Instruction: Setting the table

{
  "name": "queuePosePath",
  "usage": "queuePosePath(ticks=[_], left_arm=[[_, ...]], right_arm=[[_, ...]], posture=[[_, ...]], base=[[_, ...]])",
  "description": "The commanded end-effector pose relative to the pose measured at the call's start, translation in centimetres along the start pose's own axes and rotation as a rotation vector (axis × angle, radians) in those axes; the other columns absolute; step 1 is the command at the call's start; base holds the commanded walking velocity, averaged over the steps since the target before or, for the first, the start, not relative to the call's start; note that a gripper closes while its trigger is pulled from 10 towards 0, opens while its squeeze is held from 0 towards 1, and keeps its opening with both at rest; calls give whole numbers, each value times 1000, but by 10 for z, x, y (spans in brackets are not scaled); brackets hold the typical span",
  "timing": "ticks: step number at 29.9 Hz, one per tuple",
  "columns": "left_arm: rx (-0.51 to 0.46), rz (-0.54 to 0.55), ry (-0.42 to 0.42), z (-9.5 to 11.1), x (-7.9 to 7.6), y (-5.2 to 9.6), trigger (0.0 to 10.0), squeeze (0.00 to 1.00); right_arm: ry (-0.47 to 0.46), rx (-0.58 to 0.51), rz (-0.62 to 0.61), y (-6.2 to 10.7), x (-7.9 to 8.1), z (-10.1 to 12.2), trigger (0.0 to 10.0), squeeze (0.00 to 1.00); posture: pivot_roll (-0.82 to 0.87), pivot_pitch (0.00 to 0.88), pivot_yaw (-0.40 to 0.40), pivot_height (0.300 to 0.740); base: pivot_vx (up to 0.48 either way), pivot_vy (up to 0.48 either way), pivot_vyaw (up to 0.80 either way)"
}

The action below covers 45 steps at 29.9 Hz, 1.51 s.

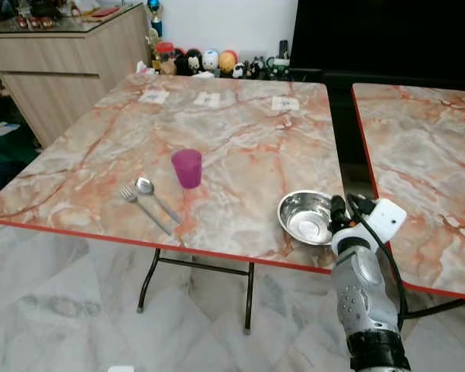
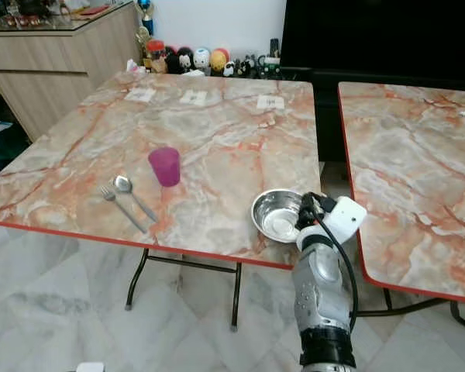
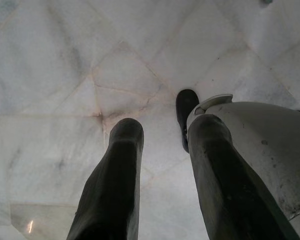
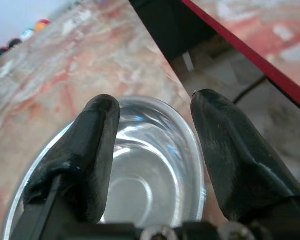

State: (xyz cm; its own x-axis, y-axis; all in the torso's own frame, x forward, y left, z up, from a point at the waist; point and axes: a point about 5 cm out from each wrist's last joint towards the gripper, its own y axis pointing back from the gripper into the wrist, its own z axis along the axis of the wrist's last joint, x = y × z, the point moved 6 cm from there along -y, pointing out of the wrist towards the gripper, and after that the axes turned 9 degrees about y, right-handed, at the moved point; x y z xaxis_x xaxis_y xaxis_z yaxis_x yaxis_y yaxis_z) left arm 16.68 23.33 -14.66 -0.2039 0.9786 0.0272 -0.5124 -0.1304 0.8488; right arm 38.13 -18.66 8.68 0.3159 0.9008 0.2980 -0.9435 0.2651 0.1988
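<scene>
A steel bowl [image 1: 304, 218] sits near the front right corner of the marble table [image 1: 240, 132]. My right gripper [image 1: 339, 213] is at the bowl's right rim and is open. In the right wrist view one finger [image 4: 97, 150] hangs over the bowl [image 4: 145, 185] and the other finger [image 4: 230, 150] is outside its rim. A purple cup [image 1: 187, 167] stands upright mid-table. A fork [image 1: 143, 207] and a spoon [image 1: 153, 193] lie side by side to its front left. My left gripper [image 3: 167, 125] hangs open over the floor.
A second marble table [image 1: 426, 155] stands to the right across a narrow gap. Three paper cards [image 1: 208, 99] lie at the far side of the table. Small figurines [image 1: 209, 60] line the wall behind, and a wooden cabinet [image 1: 62, 62] stands at the far left.
</scene>
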Motion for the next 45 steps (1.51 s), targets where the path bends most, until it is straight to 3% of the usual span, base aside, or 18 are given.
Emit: queuePosePath(ticks=[1,4,20,21,22,45], left_arm=[[15,12,-1,-4,4,1,10000,0],[16,13,0,-4,4,1,10000,0],[17,15,-6,-4,5,1,10000,0],[18,15,-6,-4,5,1,10000,0],[18,16,-6,-4,5,1,10000,0],[30,10,-16,-6,4,1,10000,0]], right_arm=[[-6,22,-8,0,0,-1,10000,0],[-61,80,-27,1,-5,-11,10000,0],[-62,224,13,4,2,-36,10000,0],[-63,228,1,4,0,-37,7294,0],[-63,232,-3,4,0,-38,0,0],[-79,254,-12,5,-1,-41,0,0]], posture=[[-62,0,12,740],[-59,0,13,740],[-58,0,15,740],[-58,0,15,740],[-56,0,15,740],[-58,0,15,740]], base=[[0,0,0],[0,0,0],[0,0,0],[0,0,0],[0,0,0],[0,0,0]])
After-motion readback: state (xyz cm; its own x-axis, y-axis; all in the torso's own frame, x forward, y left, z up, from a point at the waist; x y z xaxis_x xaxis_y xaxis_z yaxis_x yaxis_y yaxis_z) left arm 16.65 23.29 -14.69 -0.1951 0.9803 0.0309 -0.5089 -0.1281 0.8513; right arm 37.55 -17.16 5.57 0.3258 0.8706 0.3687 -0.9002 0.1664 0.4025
